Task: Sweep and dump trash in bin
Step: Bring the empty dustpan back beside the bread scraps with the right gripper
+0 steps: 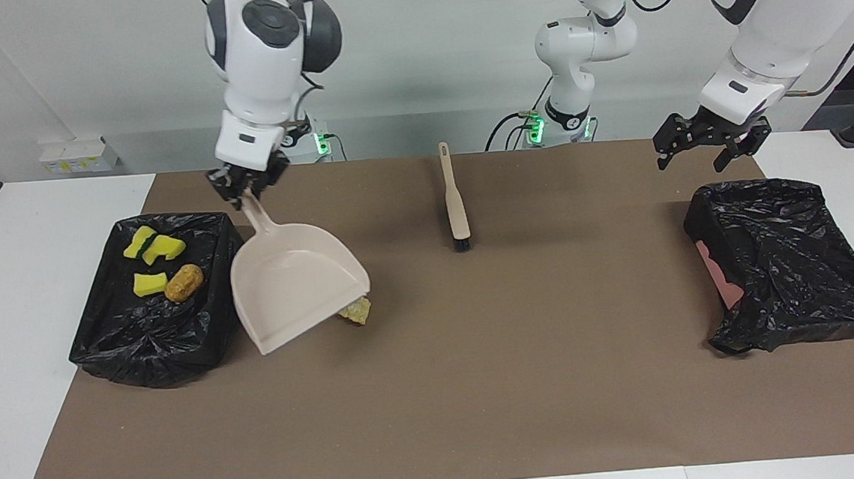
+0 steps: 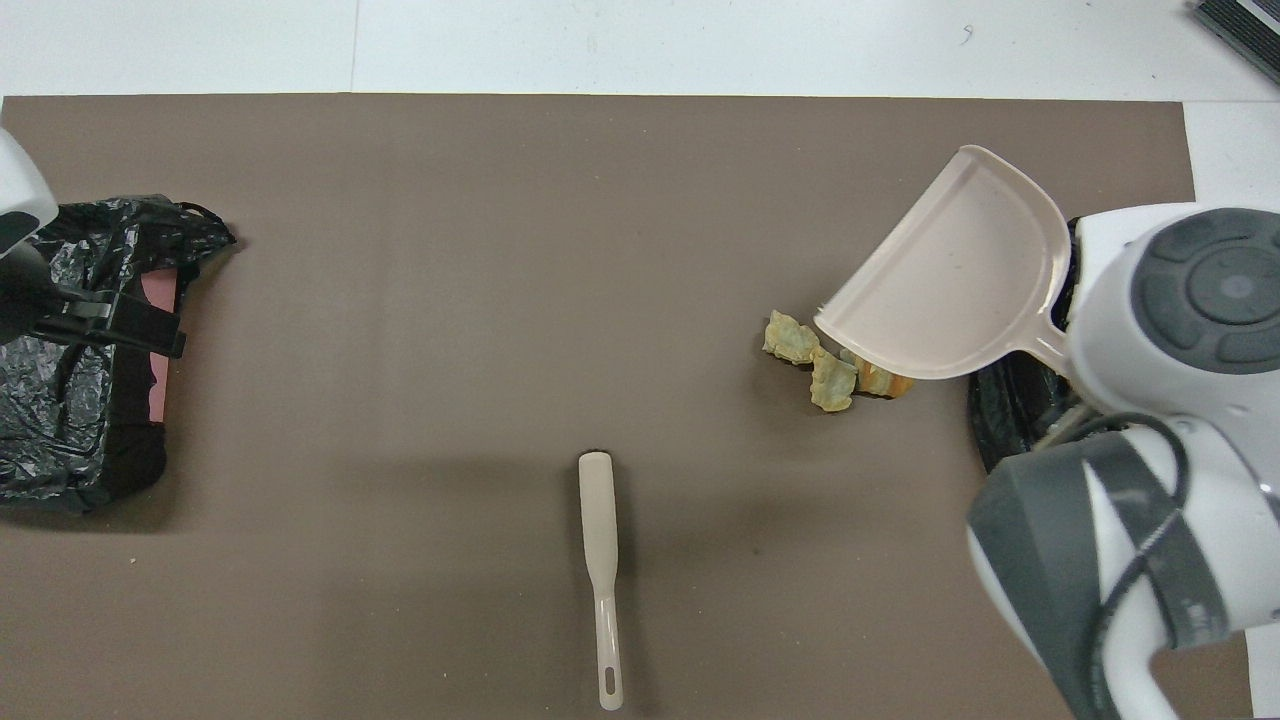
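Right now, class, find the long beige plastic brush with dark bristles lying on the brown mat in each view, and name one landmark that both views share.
Facing view: the brush lies top centre, handle toward the robots, bristles pointing down the picture.
Overhead view: the brush lies bottom centre, handle toward the bottom edge.
Shared landmark: the beige dustpan held by the right gripper, over the pale bread pieces.
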Controlling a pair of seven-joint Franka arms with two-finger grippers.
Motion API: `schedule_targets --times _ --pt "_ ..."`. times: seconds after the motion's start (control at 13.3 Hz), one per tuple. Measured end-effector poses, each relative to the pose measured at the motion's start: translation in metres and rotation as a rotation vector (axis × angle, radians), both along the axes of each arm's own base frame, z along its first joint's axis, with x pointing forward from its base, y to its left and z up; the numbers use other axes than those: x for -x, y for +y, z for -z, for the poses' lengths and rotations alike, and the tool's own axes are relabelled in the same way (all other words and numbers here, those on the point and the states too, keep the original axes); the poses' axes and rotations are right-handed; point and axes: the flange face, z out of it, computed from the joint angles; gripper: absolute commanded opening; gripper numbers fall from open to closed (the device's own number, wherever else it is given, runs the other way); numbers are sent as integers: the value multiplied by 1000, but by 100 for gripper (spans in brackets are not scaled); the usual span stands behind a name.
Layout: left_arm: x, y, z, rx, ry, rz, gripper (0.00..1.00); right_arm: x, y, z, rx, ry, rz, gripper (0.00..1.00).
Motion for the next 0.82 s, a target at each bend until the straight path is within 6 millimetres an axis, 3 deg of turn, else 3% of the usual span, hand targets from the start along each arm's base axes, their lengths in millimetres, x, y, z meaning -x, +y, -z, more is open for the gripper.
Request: schedule_targets --times 0.22,0.52,0.82 --pt "0 -1 0 4 0 0 100 -13 83 42 -122 -65 223 0" --pt "0 -3 0 10 1 3 100 -48 139 84 -210 -99 365 0" --pt "1 -5 1 10 4 6 100 -60 212 116 -304 -142 427 0"
